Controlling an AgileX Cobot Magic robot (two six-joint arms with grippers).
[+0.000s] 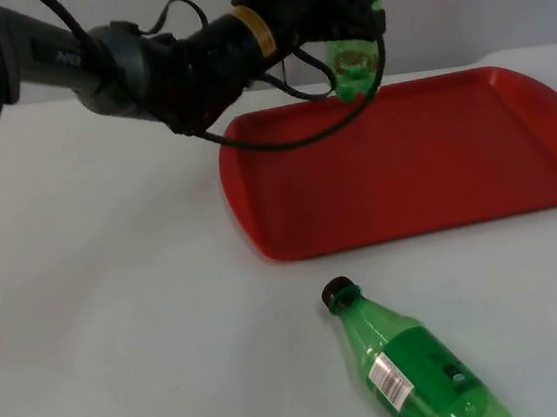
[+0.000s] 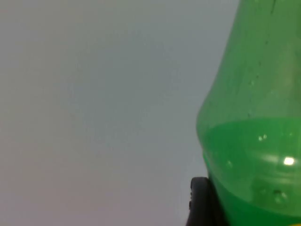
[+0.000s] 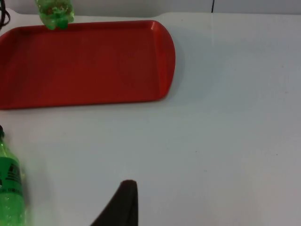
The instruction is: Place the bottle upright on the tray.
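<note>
— Holding what, left gripper point(image 1: 344, 35)?
— Pinching a green bottle point(image 1: 353, 69) base-down over the red tray point(image 1: 425, 167) far edge, so it lands upright.
— The second bottle point(image 1: 417, 364)?
— Lying on the table; right gripper point(image 3: 123, 200) waits, fingers unclear.

Red tray point(image 3: 94, 61) on white table point(image 3: 225, 117), green bottle point(image 3: 55, 12) at its far rim

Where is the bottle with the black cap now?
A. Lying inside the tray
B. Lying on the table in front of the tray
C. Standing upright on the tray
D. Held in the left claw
B: the capped bottle lies on the white table, off the red tray.
</note>
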